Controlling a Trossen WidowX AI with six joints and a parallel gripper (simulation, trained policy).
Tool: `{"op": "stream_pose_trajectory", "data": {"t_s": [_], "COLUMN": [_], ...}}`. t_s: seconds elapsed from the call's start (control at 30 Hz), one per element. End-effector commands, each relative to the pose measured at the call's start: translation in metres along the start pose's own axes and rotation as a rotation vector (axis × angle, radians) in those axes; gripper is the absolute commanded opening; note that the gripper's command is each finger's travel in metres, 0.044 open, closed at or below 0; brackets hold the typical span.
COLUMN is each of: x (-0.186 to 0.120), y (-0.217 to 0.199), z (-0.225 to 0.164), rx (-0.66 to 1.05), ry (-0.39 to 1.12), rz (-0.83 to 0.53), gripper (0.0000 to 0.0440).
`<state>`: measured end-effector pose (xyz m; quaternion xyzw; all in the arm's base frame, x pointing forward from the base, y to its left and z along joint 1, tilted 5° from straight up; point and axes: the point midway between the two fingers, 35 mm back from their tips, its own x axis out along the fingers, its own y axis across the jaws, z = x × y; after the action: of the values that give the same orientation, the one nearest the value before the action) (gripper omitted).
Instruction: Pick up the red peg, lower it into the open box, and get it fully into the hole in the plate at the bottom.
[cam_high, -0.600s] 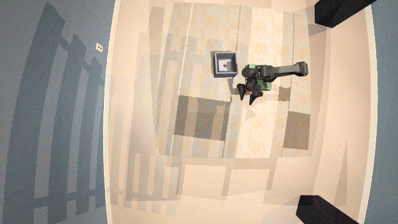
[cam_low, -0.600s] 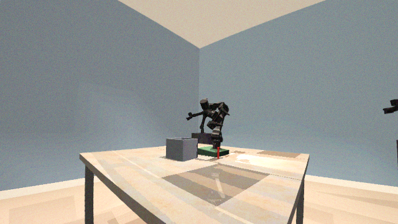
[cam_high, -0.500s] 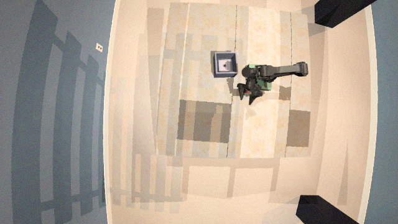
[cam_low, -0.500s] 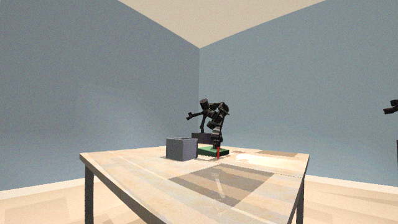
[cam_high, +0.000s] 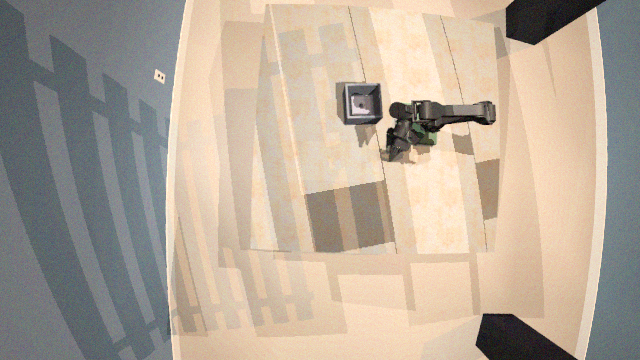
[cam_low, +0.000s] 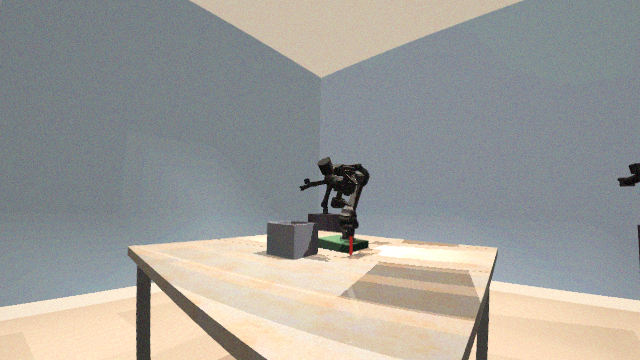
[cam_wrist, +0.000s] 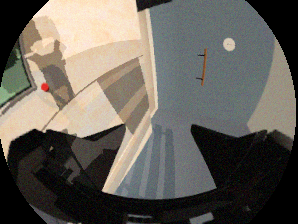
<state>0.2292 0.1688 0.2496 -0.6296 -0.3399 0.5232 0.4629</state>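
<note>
The red peg (cam_low: 351, 245) (cam_wrist: 45, 87) stands upright on the table just in front of the green base. In the wrist view only its round top shows, at the left, well away from the fingers; in the top view the arm hides it. My gripper (cam_high: 392, 156) (cam_wrist: 159, 127) is open with nothing between its fingers. It is tilted, so the wrist view looks past the peg to the wall. The grey open box (cam_high: 362, 121) (cam_low: 282, 240) stands left of the arm in the top view. The plate (cam_high: 356, 99) with a dark hole shows at its bottom.
The green base (cam_high: 427, 137) (cam_low: 327, 243) (cam_wrist: 15, 80) lies under the arm, close beside the peg. A dark block (cam_low: 320, 220) stands behind it. The wooden table (cam_high: 430, 215) (cam_low: 240, 285) carries striped shadows.
</note>
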Motion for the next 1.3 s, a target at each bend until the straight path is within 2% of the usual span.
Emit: {"op": "stream_pose_trajectory", "data": {"t_s": [0.0, 0.57, 1.27], "x": [-0.005, -0.023, -0.038], "y": [0.0, 0.014, 0.032], "z": [-0.005, -0.019, -0.018], "rx": [0.104, 0.674, 1.387], "ry": [0.038, 0.195, 0.363], "rz": [0.017, 0.065, 0.056], "gripper": [0.044, 0.044, 0.044]}}
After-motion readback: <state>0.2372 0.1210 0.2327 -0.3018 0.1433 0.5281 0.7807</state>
